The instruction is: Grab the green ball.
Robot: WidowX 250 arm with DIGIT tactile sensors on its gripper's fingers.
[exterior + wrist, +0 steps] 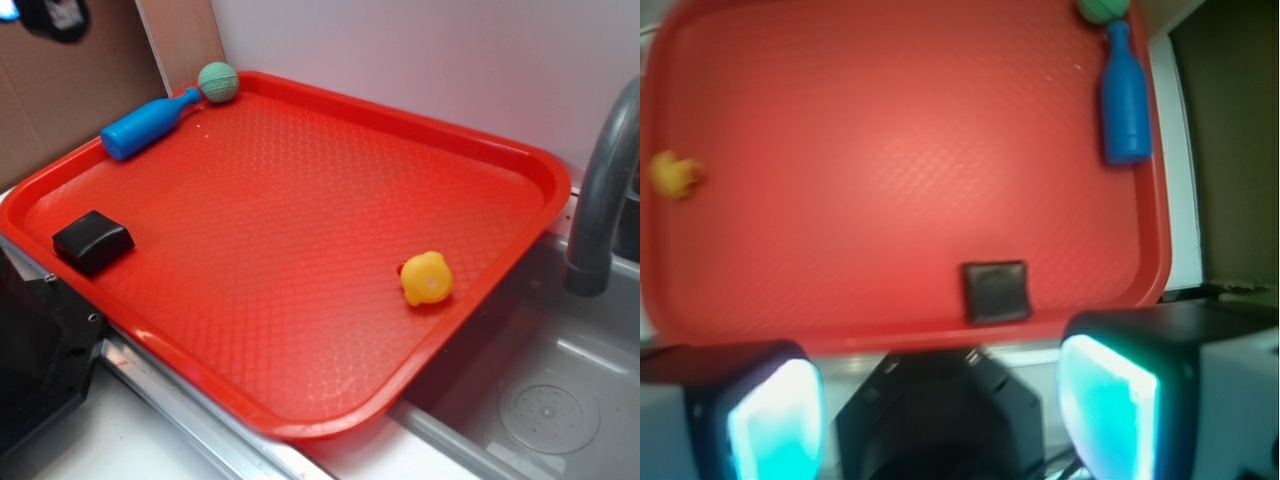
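The green ball (218, 82) is small, pale teal-green and ribbed. It sits in the far left corner of the red tray (480, 140), touching the neck end of a blue bottle-shaped toy (147, 125). In the wrist view the ball (1102, 9) shows at the top edge, cut off by the frame. My gripper (940, 410) hangs high above the tray's left edge, clear of the ball. Its two cyan-lit fingers (775, 420) stand wide apart with nothing between them. The gripper shows only in part at the top left corner of the exterior view.
A black block (92, 241) lies at the tray's left edge, also in the wrist view (996, 291). A yellow duck (426, 278) lies at the right, and shows in the wrist view (676, 175). A grey tap (605, 190) stands over a sink at right. A black robot base (940, 420) is below the gripper.
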